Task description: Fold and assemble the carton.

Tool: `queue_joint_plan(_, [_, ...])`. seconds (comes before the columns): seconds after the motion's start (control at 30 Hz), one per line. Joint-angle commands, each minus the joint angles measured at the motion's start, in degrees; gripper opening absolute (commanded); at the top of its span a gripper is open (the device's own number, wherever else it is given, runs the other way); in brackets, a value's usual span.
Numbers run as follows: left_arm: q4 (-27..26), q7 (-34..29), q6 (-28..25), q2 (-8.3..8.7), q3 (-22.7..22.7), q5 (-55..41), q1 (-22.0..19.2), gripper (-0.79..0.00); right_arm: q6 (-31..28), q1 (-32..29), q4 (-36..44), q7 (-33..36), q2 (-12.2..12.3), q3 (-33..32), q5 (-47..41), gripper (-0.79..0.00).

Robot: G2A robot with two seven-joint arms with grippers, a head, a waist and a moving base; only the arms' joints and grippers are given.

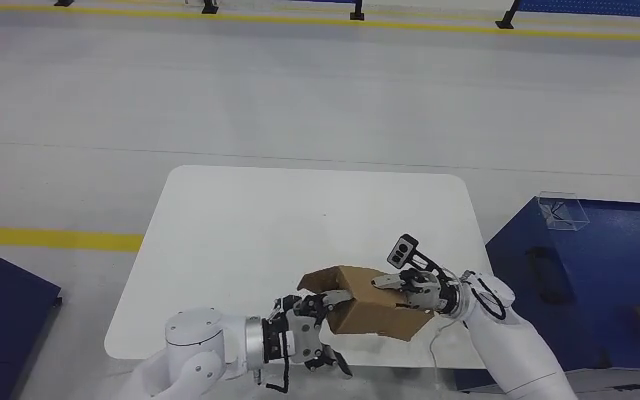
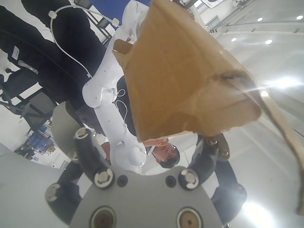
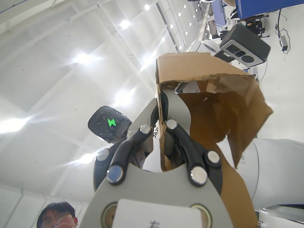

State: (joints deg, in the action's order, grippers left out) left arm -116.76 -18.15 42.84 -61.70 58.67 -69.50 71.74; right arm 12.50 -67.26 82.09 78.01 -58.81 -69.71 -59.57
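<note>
The brown carton (image 1: 365,300) is held above the near edge of the white table (image 1: 250,220), partly folded, with loose flaps. My right gripper (image 1: 400,288) is at its right end; in the right wrist view the gripper (image 3: 158,126) is shut on a thin side wall of the carton (image 3: 209,110). My left gripper (image 1: 318,303) is at the carton's left end. In the left wrist view that gripper (image 2: 147,138) is open, its fingers (image 2: 82,141) spread wide under the carton (image 2: 175,72), whose lower edge hangs between them.
A blue bin (image 1: 570,260) with a clear plastic box (image 1: 560,208) on its corner stands to the right of the table. Another blue object (image 1: 20,300) is at the left edge. The far half of the table is bare.
</note>
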Motion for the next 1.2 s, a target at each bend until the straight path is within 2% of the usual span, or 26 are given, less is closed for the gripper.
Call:
queue_joint_plan(0.0, [-0.2, -0.1, -0.2, 0.03, 0.1, 0.2, 0.2, 0.000, -0.1, 0.0, 0.0, 0.1, 0.0, 0.0, 0.0, -0.785])
queue_joint_plan(0.1, [-0.2, -0.1, -0.2, 0.03, 0.1, 0.2, 0.2, 0.000, -0.1, 0.0, 0.0, 0.1, 0.0, 0.0, 0.0, -0.785])
queue_joint_plan(0.17, [-0.9, -0.9, -2.6, 0.00, 0.8, -0.4, 1.0, 0.000, 1.7, -0.5, 0.0, -1.9, -0.1, 0.1, -1.4, -0.785])
queue_joint_plan(0.3, [-3.9, -2.8, -7.0, 0.62, 5.5, 0.1, 4.6, 0.000, 8.1, 0.6, -2.1, -1.2, -0.3, 0.4, -5.4, -0.785])
queue_joint_plan(0.43, [-5.4, -4.7, -8.2, 1.47, 11.9, -0.8, 8.9, 0.000, 12.4, 2.5, -5.1, 1.0, -0.4, 1.1, -7.3, -0.785])
queue_joint_plan(0.53, [-4.2, -6.7, -5.3, 2.09, 17.3, -4.6, 11.8, 0.000, 13.3, 3.6, -6.5, 0.5, -0.4, 3.3, -10.9, -0.785])
queue_joint_plan(0.63, [-1.3, -7.3, 0.2, 2.53, 20.4, -7.7, 11.7, 0.000, 13.5, 4.6, -7.1, 0.3, 0.3, 5.5, -12.8, -0.785])
queue_joint_plan(0.73, [1.6, -7.3, 5.8, 2.67, 20.0, -9.7, 9.5, 0.000, 14.4, 5.4, -7.1, -0.6, 1.2, 8.1, -16.1, -0.785])
queue_joint_plan(0.93, [-0.4, -8.4, 5.3, 2.50, 16.9, -7.3, 7.6, 0.000, 12.4, 7.5, -8.7, 1.4, 3.2, 10.8, -13.8, -0.785])
queue_joint_plan(1.17, [-4.1, -4.0, 6.7, 2.24, 12.6, -5.1, 6.9, 0.000, 10.1, 8.8, -9.9, 3.7, 4.0, 12.4, -11.2, -0.785])
